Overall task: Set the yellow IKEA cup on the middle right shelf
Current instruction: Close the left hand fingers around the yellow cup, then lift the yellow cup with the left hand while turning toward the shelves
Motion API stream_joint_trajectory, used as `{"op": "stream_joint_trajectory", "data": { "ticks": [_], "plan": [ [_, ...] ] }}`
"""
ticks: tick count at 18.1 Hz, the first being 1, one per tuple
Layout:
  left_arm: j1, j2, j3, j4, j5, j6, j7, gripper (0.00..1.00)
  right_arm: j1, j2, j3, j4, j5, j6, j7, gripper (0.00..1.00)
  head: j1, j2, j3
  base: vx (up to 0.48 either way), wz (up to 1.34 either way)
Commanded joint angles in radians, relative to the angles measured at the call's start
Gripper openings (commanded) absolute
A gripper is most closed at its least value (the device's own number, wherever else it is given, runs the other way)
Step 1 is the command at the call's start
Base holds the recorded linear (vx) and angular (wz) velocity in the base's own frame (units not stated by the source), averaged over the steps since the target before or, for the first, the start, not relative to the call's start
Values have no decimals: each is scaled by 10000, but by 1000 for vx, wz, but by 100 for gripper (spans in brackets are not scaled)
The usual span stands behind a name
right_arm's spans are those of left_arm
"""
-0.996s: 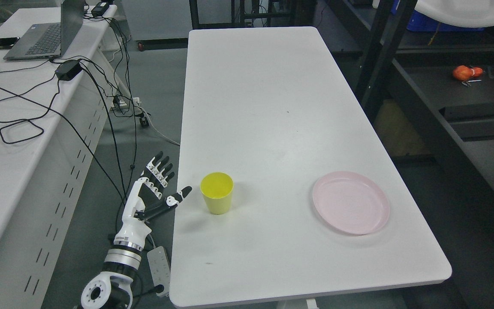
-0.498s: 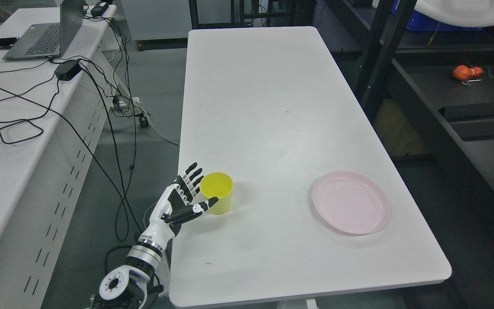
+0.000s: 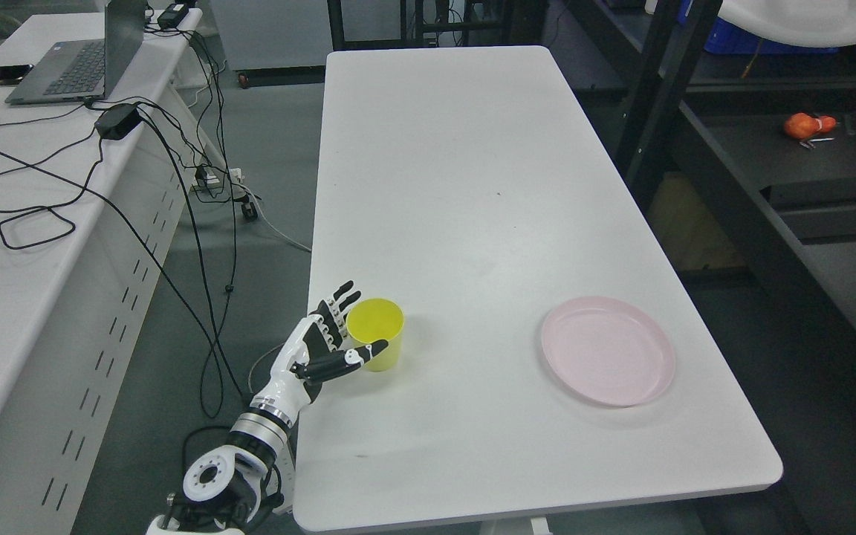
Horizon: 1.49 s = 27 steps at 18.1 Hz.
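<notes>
**A:** Judging by how things lie, how far along is this?

**B:** Barely begun, I'd say. The yellow cup (image 3: pixel 375 334) stands upright on the white bench (image 3: pixel 472 186), near its left edge, mouth up and empty. It is not lifted, and the dark shelf unit (image 3: pixel 807 178) sits well apart, off to the right past the bench's far side. So the grasp, the lift, the carry across and the set-down all remain.

**A:** Which hand is on the job?

**B:** The left hand (image 3: pixel 324 345), coming up from the lower left. The right one is out of view.

**A:** And is it holding the cup?

**B:** Not that I can see. It is spread wide, palm facing the cup. The fingers (image 3: pixel 337 301) reach up along the cup's left side, behind the rim, and the thumb (image 3: pixel 357 355) lies across the cup's near side. So the hand brackets the cup, but nothing has curled around it. Whether the thumb tip touches the wall or hovers just beside it, I cannot tell.

**A:** Anything in the way?

**B:** A pink plate (image 3: pixel 608 350) lies flat on the bench to the right, between the cup and the shelf side. A carry toward the shelf probably has to pass over it.
</notes>
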<state>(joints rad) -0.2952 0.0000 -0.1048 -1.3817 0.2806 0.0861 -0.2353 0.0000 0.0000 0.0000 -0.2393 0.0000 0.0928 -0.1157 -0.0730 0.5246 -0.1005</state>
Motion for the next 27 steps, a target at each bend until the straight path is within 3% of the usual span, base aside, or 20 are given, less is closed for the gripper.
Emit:
{"op": "stream_joint_trajectory", "data": {
  "ticks": [1,6,9,14,17,20,24,27],
  "plan": [
    [-437,175,-164,807,-842,13,-24,96,138,-175,168,0,-245,7,-8,99,0,0,0,0,0],
    [-760,175,-654,1298,-857,29,-515,95,138,-175,168,0,-245,7,-8,100,0,0,0,0,0],
    [-974,175,-701,1911,-842,29,-515,86,138,-175,168,0,-245,7,-8,99,0,0,0,0,0],
    [-975,175,-59,2020,-689,-460,-546,40,138,-175,168,0,-245,7,-8,99,0,0,0,0,0],
    [-837,175,433,2020,30,-1548,-530,3,138,-175,168,0,-245,7,-8,99,0,0,0,0,0],
    [-669,175,725,1639,201,-2011,-546,0,138,-175,168,0,-245,7,-8,99,0,0,0,0,0],
    [250,175,1537,-644,216,-1935,-546,0,138,-175,168,0,-245,7,-8,99,0,0,0,0,0],
    [741,175,1784,-1490,247,-1935,-561,0,138,-175,168,0,-245,7,-8,99,0,0,0,0,0]
  ]
}}
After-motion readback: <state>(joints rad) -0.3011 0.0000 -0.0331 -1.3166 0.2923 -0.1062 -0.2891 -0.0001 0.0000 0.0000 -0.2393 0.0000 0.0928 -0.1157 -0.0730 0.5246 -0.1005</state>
